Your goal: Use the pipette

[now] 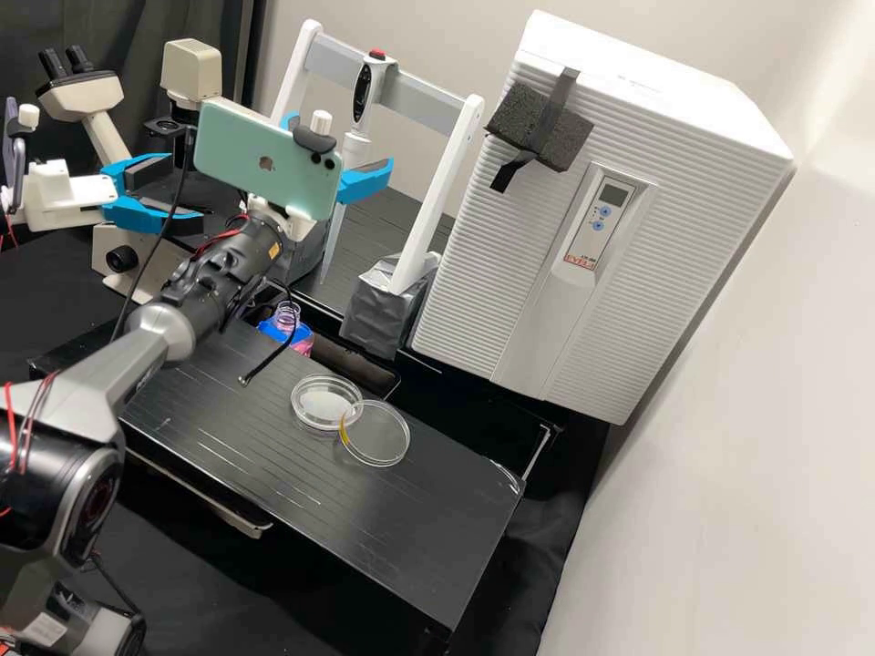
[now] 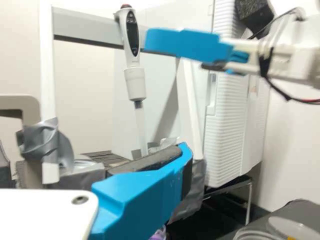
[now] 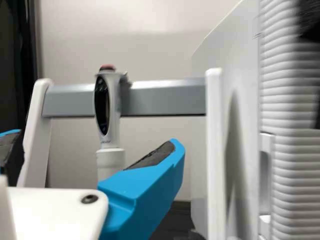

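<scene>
pipette (image 1: 363, 87) on rack (image 1: 428, 96) | white cabinet (image 1: 510, 264) beside | petri dishes (image 1: 325, 401) in front

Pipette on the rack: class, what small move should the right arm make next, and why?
Probably ease the right gripper a little forward. The pipette hangs upright on its rack, lined up between the open fingers, which seem not to touch it; closing should wait until they flank its body.
</scene>
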Available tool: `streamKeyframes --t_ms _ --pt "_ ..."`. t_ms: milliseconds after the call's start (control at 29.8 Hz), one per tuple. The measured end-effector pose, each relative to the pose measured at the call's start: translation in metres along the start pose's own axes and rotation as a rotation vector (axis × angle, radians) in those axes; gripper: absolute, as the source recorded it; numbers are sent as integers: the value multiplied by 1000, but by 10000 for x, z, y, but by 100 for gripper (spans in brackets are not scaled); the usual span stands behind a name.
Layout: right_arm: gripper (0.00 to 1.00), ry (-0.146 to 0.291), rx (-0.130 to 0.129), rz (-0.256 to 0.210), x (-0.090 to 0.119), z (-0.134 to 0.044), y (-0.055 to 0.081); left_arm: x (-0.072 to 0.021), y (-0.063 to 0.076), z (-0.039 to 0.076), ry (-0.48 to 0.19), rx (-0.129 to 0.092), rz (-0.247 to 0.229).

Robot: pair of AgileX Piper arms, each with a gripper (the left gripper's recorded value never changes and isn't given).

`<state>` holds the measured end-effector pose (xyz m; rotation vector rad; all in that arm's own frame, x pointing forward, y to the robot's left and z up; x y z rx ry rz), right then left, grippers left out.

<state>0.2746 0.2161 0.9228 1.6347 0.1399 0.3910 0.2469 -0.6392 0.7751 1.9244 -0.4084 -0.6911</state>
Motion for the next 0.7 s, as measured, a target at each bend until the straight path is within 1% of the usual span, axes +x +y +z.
streamKeyframes --t_ms 34,101,134,168,201,235,268,302,335,369,402,436,503,536,570,603,637,670,704 --pt "100 9 -4 19 -66 16 6 -43 -16 20 11 11 0" --pt "100 18 -25 46 -137 29 22 -92 -41 46 28 24 -2" --pt "100 16 -33 62 -178 46 29 -116 -57 61 34 28 -5" --pt "100 12 -38 81 -235 76 30 -148 -58 91 38 43 -1" --pt "100 11 -33 93 -276 99 28 -165 -64 102 49 54 3" --pt "100 8 -30 100 -306 117 25 -187 -80 110 64 57 3" --pt "100 5 -28 109 -340 143 17 -208 -89 128 75 67 6" --pt "100 3 -25 114 -366 171 0 -224 -102 153 80 85 10" --pt "100 3 -22 119 -390 192 -10 -245 -100 171 87 96 21" --pt "100 1 -8 124 -428 239 -31 -279 -113 194 100 112 42" --pt "100 1 7 126 -446 268 -44 -302 -129 206 106 121 55" --pt "100 -1 16 129 -469 305 -57 -329 -137 219 108 125 79" --pt "100 1 47 144 -518 367 -78 -376 -142 214 112 135 130" --pt "100 15 72 160 -560 406 -89 -412 -149 199 115 146 175" --pt "100 29 89 174 -589 425 -95 -431 -161 189 117 149 193" --pt "100 41 100 190 -611 434 -94 -444 -170 182 124 147 209" --pt "100 46 103 199 -632 449 -101 -447 -173 182 126 146 220" --pt "100 50 105 207 -648 458 -105 -451 -192 186 125 147 222" --pt "100 55 107 215 -673 475 -113 -450 -225 188 123 149 213"
